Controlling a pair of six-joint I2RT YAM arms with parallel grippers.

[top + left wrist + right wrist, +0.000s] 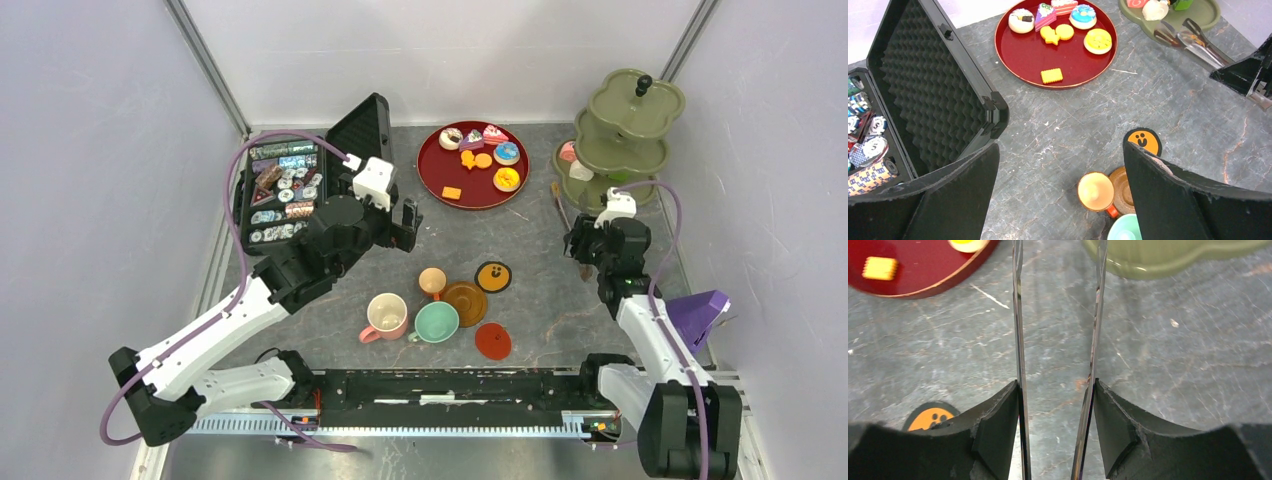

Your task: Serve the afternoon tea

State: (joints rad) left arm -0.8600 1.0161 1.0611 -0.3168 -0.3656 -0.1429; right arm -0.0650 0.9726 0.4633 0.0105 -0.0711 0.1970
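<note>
The right end effector clamps thin metal tongs between its fingers, blades still apart and pointing away, right of the red tray. Its arm stretches forward, low over the surface. The left end effector hangs wide open and empty (angled downward), near-left of the tray. The pastries lie on the tray, with the cups nearer than it.

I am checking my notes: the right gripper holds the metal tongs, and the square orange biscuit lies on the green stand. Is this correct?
One detail is wrong. The square orange biscuit lies on the red tray, not on the green stand, as the left wrist view shows. The right gripper does hold the metal tongs.
</note>
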